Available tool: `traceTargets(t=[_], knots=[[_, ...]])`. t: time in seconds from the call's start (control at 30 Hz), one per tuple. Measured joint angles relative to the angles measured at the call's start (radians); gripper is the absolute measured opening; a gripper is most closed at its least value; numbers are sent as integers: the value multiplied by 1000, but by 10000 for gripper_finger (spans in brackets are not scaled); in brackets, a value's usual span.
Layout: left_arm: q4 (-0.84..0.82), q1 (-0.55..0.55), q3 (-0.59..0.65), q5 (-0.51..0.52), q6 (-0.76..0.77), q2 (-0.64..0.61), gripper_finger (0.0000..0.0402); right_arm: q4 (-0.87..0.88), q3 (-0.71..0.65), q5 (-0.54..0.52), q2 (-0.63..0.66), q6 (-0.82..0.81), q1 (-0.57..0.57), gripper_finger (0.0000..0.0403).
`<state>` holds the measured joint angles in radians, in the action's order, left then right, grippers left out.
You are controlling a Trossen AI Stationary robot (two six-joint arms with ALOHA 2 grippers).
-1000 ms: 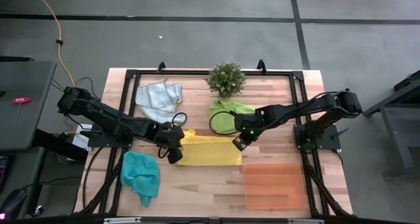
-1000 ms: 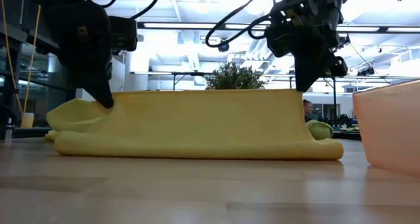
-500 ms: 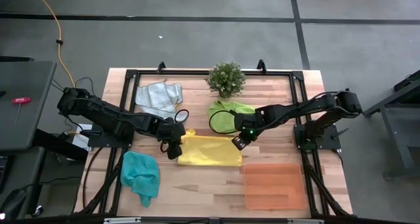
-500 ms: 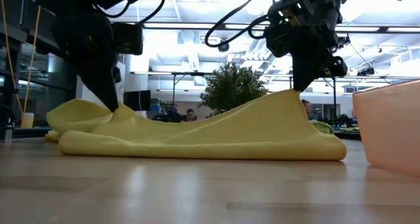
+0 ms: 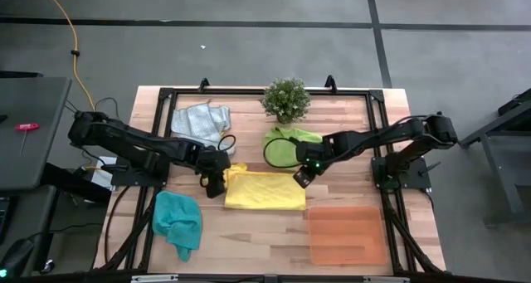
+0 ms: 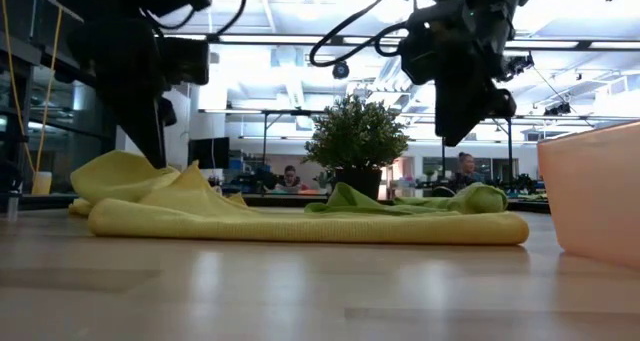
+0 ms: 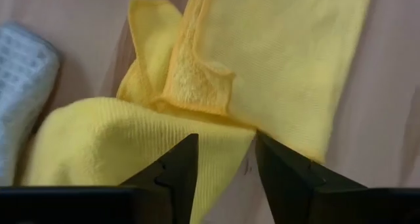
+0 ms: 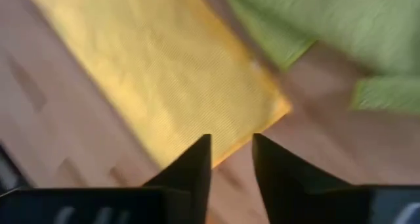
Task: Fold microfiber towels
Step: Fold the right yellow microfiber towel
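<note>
A yellow towel (image 5: 264,190) lies flat and doubled on the table's middle; its left end (image 6: 150,181) is bunched up. My left gripper (image 5: 214,183) hovers open just over that left end. It also shows in the low view (image 6: 152,153) and in its wrist view (image 7: 226,163). My right gripper (image 5: 300,177) is open above the towel's far right corner (image 8: 266,112) and clear of it in the low view (image 6: 452,131). The lime green towel (image 5: 290,146), grey towel (image 5: 202,121) and teal towel (image 5: 177,221) lie crumpled around it.
A potted plant (image 5: 286,99) stands at the far middle, just behind the lime green towel. A translucent orange tray (image 5: 344,233) lies at the near right and shows at the right of the low view (image 6: 590,191). Bare wood lies between the teal towel and the tray.
Both grippers held one long edge of the yellow towel up like a wall. My left gripper let go of its end. My right gripper let go too. The raised edge has fallen, and the towel now lies flat.
</note>
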<state>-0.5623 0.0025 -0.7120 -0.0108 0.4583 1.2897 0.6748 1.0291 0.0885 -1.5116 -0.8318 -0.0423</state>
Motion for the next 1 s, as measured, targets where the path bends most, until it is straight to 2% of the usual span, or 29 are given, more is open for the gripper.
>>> traceTargets(t=[0.2, 0.37, 0.63, 0.7, 0.83, 1.0], knots=[[34, -14, 0, 8, 0, -106, 147, 15, 20, -15, 10, 130, 51, 185], [76, -97, 0, -11, -8, -121, 147, 66, 21, -10, 44, 218, 53, 205], [236, -268, 0, 0, -106, 53, 147, 137, 21, -15, 88, 283, 41, 206], [292, -287, -1, 12, -129, 120, 147, 135, 21, -18, 89, 283, 41, 206], [287, -299, -6, 59, -140, 226, 147, 129, 21, -18, 89, 290, 41, 206], [271, -299, -9, 69, -160, 279, 147, 128, 21, -18, 89, 302, 42, 206]])
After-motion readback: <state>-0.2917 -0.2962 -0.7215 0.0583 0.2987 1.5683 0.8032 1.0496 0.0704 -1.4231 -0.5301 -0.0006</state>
